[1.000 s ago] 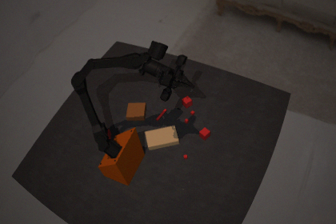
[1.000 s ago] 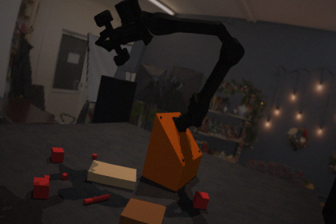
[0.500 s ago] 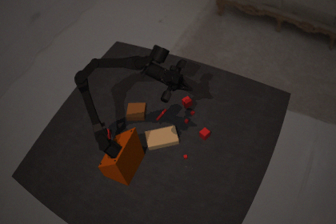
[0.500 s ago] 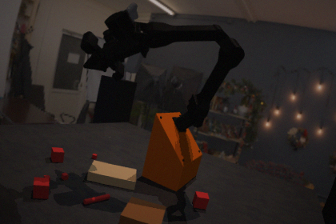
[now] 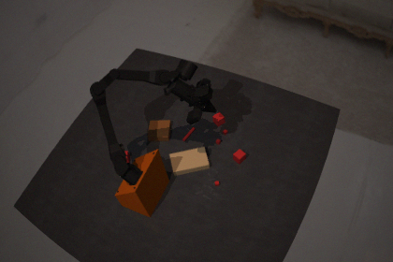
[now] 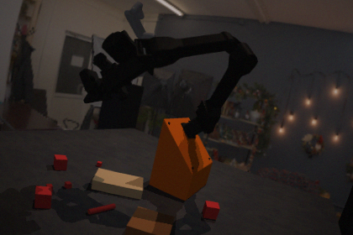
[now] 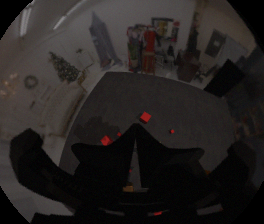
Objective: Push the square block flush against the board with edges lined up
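The square block (image 5: 159, 130) (image 6: 150, 222) is orange-brown and lies flat on the table, partly in shadow; the exterior view cuts off its near part. The board (image 5: 189, 160) (image 6: 118, 184) is pale, oblong and flat. The block and the board are apart, with a gap of dark table between them. My gripper (image 5: 214, 110) (image 6: 86, 101) (image 7: 136, 125) is shut and empty. It is raised above the table, past the block and near a red cube in the top view, touching neither part.
The orange wedge-shaped stand (image 5: 156, 183) (image 6: 170, 163) carries the arm's base, close beside the board. A red stick (image 5: 188, 134) (image 6: 101, 209) lies near the block and board. Red cubes (image 5: 240, 155) (image 6: 60, 163) (image 7: 145, 117) and several small red bits lie beyond the board.
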Tool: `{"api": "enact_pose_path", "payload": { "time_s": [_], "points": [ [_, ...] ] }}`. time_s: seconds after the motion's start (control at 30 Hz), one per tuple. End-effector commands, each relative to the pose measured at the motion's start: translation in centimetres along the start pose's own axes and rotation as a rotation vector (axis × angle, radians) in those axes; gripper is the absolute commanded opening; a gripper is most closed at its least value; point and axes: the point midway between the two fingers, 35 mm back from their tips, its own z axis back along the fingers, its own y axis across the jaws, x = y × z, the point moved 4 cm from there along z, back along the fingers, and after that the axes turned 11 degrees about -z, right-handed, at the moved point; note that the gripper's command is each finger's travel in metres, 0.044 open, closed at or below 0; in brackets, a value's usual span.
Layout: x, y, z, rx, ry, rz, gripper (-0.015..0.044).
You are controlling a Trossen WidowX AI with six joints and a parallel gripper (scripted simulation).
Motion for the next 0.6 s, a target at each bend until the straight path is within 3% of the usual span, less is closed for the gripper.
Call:
{"api": "enact_pose_path", "payload": {
  "time_s": [0.0, 0.57],
  "points": [
    [-2.3, -0.3, -0.9, -0.009, 0.083, 0.112, 0.0],
    [-11.9, -1.7, -2.5, 0.03, 0.425, 0.572, 0.0]
  ]
}}
